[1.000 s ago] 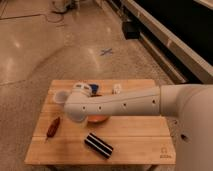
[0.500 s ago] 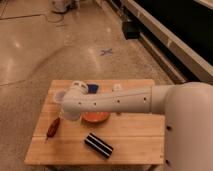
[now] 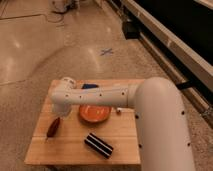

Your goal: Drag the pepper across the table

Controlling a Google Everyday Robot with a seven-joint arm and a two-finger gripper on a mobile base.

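The pepper (image 3: 53, 127) is a small dark-red chili lying on the left part of the light wooden table (image 3: 70, 150). My white arm reaches from the right across the table to its left side. The gripper (image 3: 58, 113) hangs at the arm's end, just above and slightly right of the pepper's upper end. The arm's wrist covers most of the gripper.
An orange bowl (image 3: 94, 113) sits mid-table, partly under the arm. A dark striped rectangular object (image 3: 98, 145) lies near the front edge. A blue item (image 3: 89, 86) shows at the back edge behind the arm. A blue cross mark (image 3: 106, 51) is on the floor beyond.
The arm has swung further left and down, bringing the gripper from above the bowl's left side to just over the pepper. The pepper has not moved.
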